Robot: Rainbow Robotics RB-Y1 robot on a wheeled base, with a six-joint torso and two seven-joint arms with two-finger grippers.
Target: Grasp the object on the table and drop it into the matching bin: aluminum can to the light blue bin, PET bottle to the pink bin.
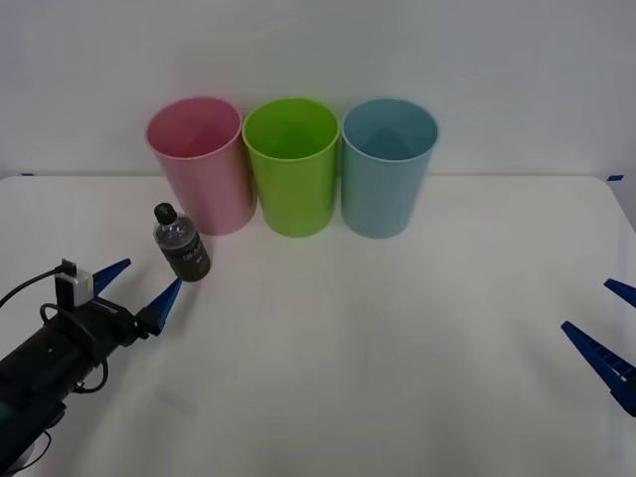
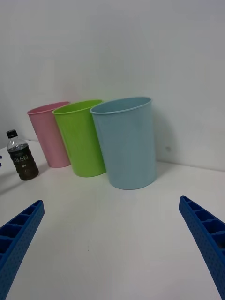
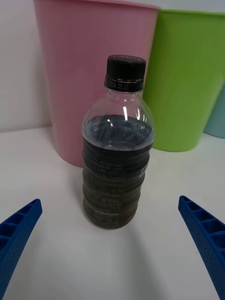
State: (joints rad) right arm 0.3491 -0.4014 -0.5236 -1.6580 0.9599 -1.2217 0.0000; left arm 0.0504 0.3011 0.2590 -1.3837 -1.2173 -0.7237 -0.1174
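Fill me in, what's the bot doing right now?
Sorting run, pre-grasp. The left pincer is open and lined up on the PET bottle, which stands upright on the table just in front of the pink bin. Nothing is gripped yet. The green bin and light blue bin stand in a row beside the pink one. The right pincer sits open at the table's right edge.

PET bottle (image 1: 181, 246) upright beside pink bin (image 1: 199, 165)
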